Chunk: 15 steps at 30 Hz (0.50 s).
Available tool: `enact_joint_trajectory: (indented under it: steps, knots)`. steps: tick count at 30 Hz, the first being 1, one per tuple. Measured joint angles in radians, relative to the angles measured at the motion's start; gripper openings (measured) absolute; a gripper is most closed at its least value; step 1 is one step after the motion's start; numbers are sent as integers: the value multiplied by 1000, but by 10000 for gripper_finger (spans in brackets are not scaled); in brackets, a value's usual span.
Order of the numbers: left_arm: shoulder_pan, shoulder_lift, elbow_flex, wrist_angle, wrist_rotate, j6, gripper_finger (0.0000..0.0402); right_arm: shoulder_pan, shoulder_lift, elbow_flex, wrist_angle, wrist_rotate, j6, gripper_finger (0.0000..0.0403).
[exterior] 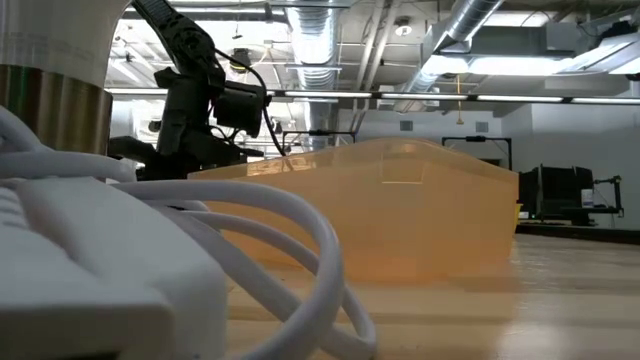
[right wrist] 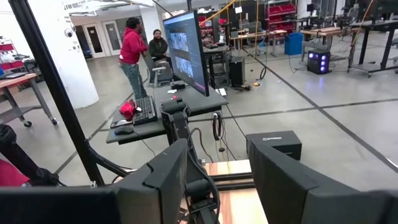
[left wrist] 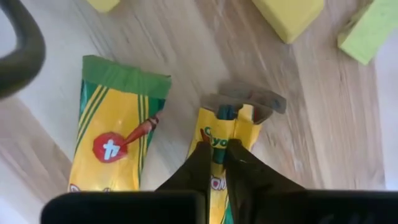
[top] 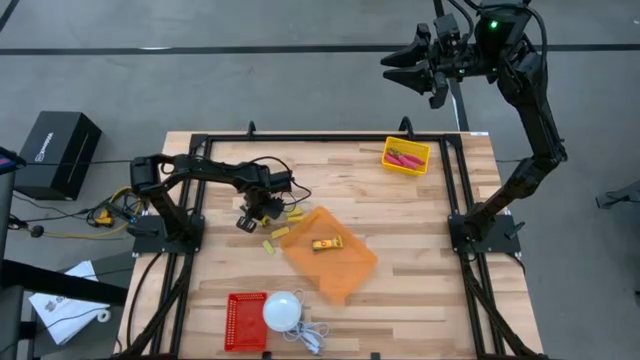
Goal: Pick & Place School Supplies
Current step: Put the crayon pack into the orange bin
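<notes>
My left gripper [top: 262, 208] points down at the table's left middle, shut on a yellow crayon packet [left wrist: 219, 134]. A second yellow-and-green packet [left wrist: 118, 134] lies flat on the wood beside it. Small yellow blocks [left wrist: 289, 15] lie just beyond, and more of them [top: 268, 246] lie near the orange tray [top: 345, 270]. That tray holds a third packet [top: 322, 244]. Red-handled scissors [top: 404, 157] lie in the yellow bin [top: 420, 167] at the far right. My right gripper [right wrist: 217, 180] hangs open, high up beyond the table's far right corner. My left gripper pinches the crayon packet between its two fingers [left wrist: 200, 163], a little short of its torn-open end [left wrist: 249, 99]. The fingers come from above, pointing down, and stand across the packet's width, which is squeezed narrow between them [left wrist: 219, 144]. The packet lies on the wood.
A red bin [top: 240, 322] and a white dome with a cord [top: 283, 310] stand at the near edge; in the low view the cord [exterior: 250, 250] fills the foreground. A black frame [top: 455, 190] borders the table. Bare wood lies right of the tray.
</notes>
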Motion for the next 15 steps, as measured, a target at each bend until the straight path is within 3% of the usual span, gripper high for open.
enact_joint_trajectory:
  steps: [15]
  knots:
    - [-22,-322,3,-42,-12,-225,14,0,1,0,60,1,3,164]
